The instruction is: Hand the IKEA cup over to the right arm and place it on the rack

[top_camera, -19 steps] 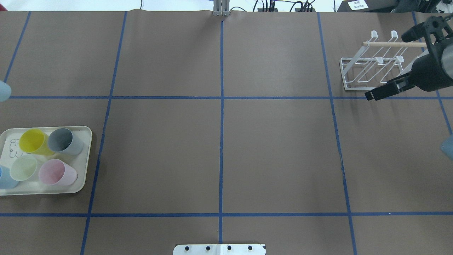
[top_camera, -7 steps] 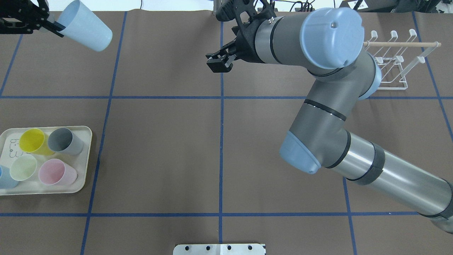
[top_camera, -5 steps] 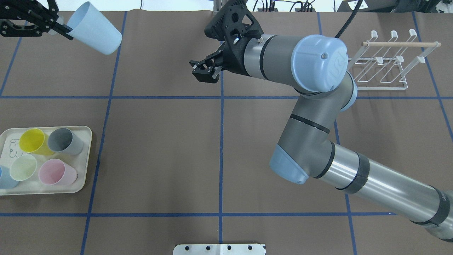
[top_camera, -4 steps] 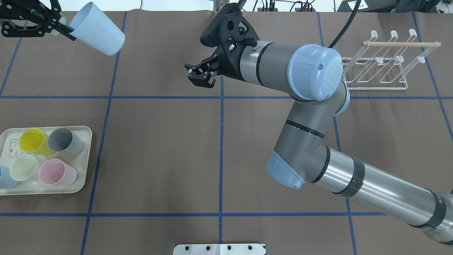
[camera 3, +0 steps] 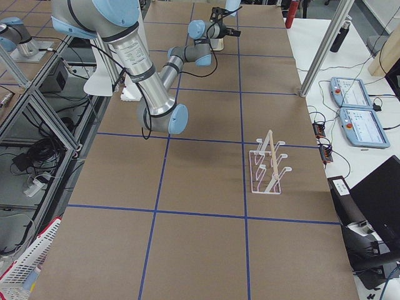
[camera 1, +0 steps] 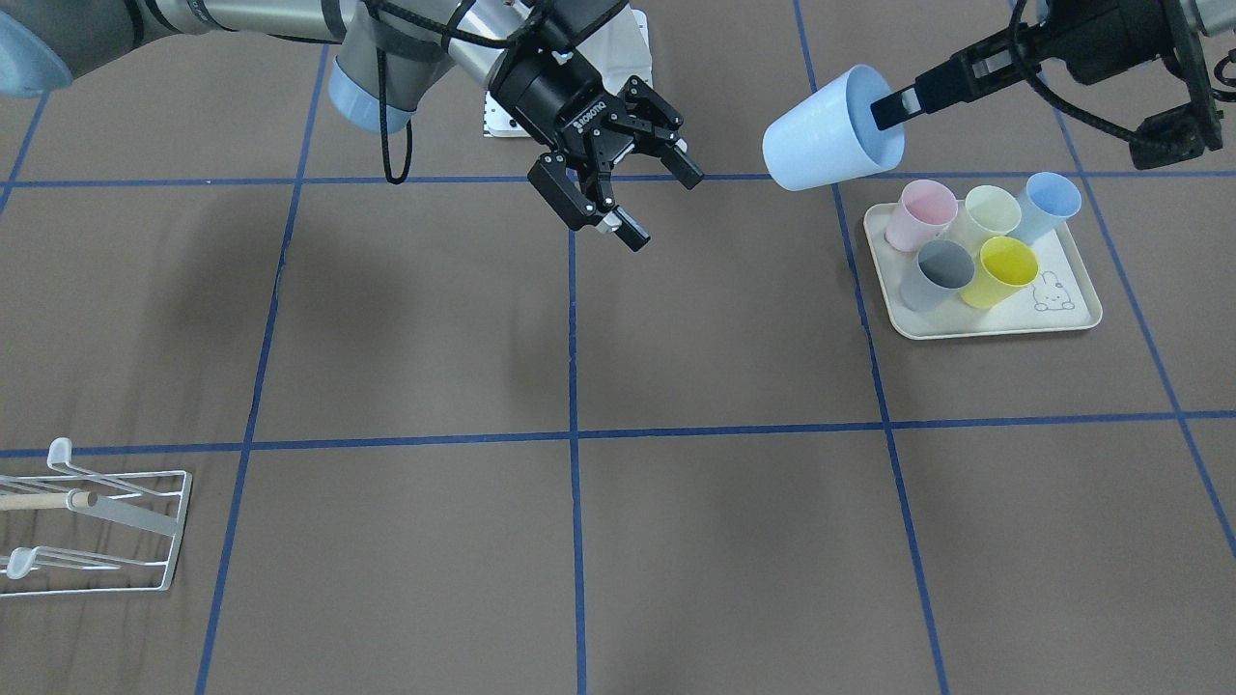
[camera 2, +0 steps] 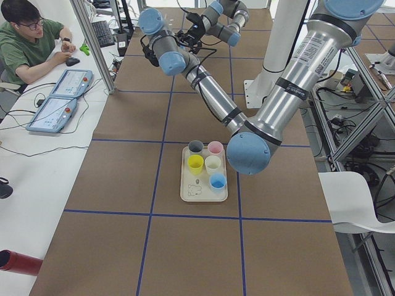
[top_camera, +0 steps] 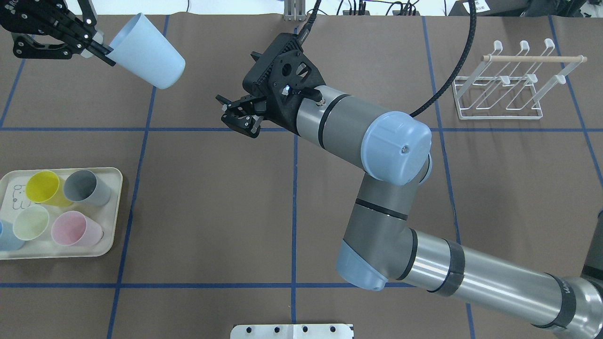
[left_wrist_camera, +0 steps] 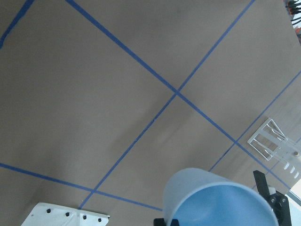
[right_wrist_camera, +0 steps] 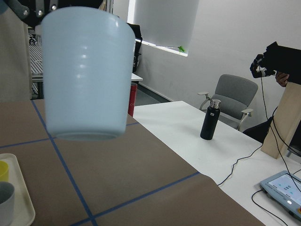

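Note:
The IKEA cup (top_camera: pixel 148 59), pale blue, hangs tilted above the table's far left with its base toward the centre. My left gripper (top_camera: pixel 101 47) is shut on its rim, one finger inside the mouth (camera 1: pixel 893 101). The right arm (top_camera: pixel 358 141) reaches across the centre line. Its right gripper (top_camera: pixel 238 117) is open and empty, a short gap to the right of the cup and lower. The right wrist view shows the cup (right_wrist_camera: pixel 87 75) close ahead, base down. The rack (top_camera: pixel 499 89), white wire with a wooden dowel, stands bare at the far right.
A cream tray (top_camera: pixel 113 207) at the near left holds several coloured cups. The right arm's thick cable (top_camera: pixel 452 70) loops above the table near the rack. A person (camera 2: pixel 28 43) sits at a side table. A white mounting plate (top_camera: pixel 292 331) lies at the near edge.
The right arm swung from beside the rack across the table to the left, its gripper staying open. The left arm brought the blue cup into view and rightward toward it.

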You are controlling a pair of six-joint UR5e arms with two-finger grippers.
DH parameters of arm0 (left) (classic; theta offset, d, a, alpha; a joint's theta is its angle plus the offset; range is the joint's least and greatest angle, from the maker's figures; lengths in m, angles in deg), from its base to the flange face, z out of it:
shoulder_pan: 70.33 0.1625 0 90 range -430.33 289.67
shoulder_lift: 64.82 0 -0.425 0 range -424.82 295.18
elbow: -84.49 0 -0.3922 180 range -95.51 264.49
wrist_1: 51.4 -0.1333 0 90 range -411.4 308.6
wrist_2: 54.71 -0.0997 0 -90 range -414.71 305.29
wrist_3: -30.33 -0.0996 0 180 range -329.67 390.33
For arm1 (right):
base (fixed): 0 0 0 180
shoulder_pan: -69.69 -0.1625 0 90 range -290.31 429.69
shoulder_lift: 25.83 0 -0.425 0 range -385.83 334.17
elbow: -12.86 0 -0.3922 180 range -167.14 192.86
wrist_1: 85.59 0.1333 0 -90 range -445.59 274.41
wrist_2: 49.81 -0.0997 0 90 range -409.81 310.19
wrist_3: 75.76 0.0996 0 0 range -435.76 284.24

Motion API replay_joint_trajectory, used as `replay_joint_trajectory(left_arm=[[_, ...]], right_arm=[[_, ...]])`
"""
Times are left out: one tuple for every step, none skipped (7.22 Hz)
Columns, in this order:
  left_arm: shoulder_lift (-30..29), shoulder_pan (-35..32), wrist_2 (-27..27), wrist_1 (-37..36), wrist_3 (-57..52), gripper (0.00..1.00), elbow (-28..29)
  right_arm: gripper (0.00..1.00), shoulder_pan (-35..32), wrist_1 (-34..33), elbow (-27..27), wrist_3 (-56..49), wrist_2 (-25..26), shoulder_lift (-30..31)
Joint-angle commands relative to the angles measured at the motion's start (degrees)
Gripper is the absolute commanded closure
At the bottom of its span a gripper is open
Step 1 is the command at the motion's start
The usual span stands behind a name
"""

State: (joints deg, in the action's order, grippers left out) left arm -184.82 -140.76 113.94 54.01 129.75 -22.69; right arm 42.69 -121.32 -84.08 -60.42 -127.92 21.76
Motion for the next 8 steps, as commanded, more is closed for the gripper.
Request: replay_joint_trajectory(left_arm=[[-1.19,1.17,-0.08,0.14,0.08,1.0,-0.05],[-1.28,1.26,-0.17,0.14,0.08,1.0,-0.04],[-1.37,1.96,-0.17,0.14,0.08,1.0,-0.13],[-1.89,2.22,-0.26,0.23,0.08,1.0,-0.13],[-1.9,2.75,-0.34,0.23,0.08,1.0,-0.13],[-1.9,2.93,-0.35,0.23,0.08,1.0,-0.13],[-1.9,3.37,-0.43,0.23,0.08,1.0,-0.22],[-1.9,3.63,-0.43,0.23,0.08,1.0,-0.22]], right_arm=[[0.01,3.0,0.31,-0.09,-0.05,4.0,-1.62],[0.01,3.62,0.31,-0.09,-0.05,4.28,-2.23],[0.01,3.97,0.23,-0.09,-0.13,4.89,-3.19],[0.01,4.24,0.22,-0.01,-0.31,5.07,-3.12],[0.01,4.33,0.22,-0.18,-0.66,5.16,-3.29],[0.01,4.33,0.22,-0.18,-0.75,5.25,-3.64],[0.01,4.33,0.22,-0.36,-2.84,5.25,-3.73],[0.01,4.33,0.22,-0.36,-4.51,5.25,-3.73]])
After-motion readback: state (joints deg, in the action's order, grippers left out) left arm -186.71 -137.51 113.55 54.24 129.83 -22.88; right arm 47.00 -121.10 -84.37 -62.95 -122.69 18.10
